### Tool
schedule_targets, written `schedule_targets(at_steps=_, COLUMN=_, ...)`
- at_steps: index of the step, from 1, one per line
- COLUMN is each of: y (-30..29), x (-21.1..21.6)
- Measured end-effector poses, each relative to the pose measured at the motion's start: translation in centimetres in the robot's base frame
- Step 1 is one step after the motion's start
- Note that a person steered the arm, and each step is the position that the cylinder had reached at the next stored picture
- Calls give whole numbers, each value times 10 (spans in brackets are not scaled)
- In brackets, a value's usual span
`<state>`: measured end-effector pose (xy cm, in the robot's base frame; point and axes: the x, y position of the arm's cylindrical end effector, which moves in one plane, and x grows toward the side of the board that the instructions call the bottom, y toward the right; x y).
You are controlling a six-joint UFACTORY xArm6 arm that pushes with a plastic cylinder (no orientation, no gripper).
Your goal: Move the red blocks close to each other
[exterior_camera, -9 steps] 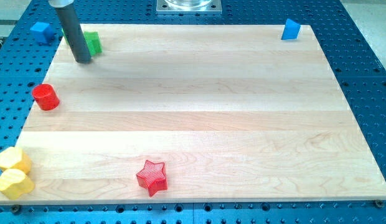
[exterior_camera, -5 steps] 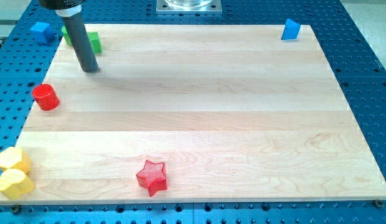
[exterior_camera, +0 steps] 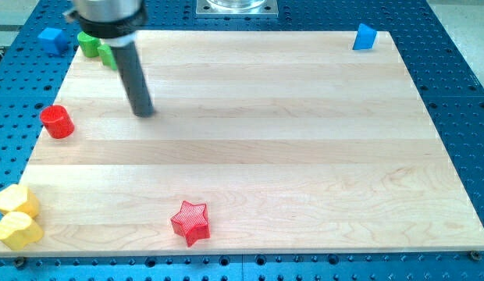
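A red cylinder (exterior_camera: 57,122) stands near the board's left edge. A red star (exterior_camera: 190,222) lies near the bottom edge, left of centre. The two red blocks are far apart. My tip (exterior_camera: 144,112) rests on the wooden board (exterior_camera: 304,140), to the right of and slightly above the red cylinder, about a hundred pixels from it and touching no block. The red star is well below my tip.
Two green blocks (exterior_camera: 97,47) sit at the top left corner, partly hidden by the rod. A blue block (exterior_camera: 51,39) lies off the board at the top left, another blue block (exterior_camera: 365,36) at the top right. Two yellow blocks (exterior_camera: 17,215) sit at the bottom left corner.
My tip has moved down and to the right, away from the green blocks and toward the board's middle. No block has moved.
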<state>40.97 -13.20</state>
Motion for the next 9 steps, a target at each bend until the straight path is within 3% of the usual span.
schedule_targets(at_steps=2, y=110, x=81)
schedule_targets(at_steps=4, y=130, x=195)
schedule_targets(at_steps=5, y=131, x=208)
schedule_targets(at_steps=6, y=59, x=206)
schedule_targets(at_steps=8, y=25, x=159)
schedule_targets(at_steps=9, y=38, x=184)
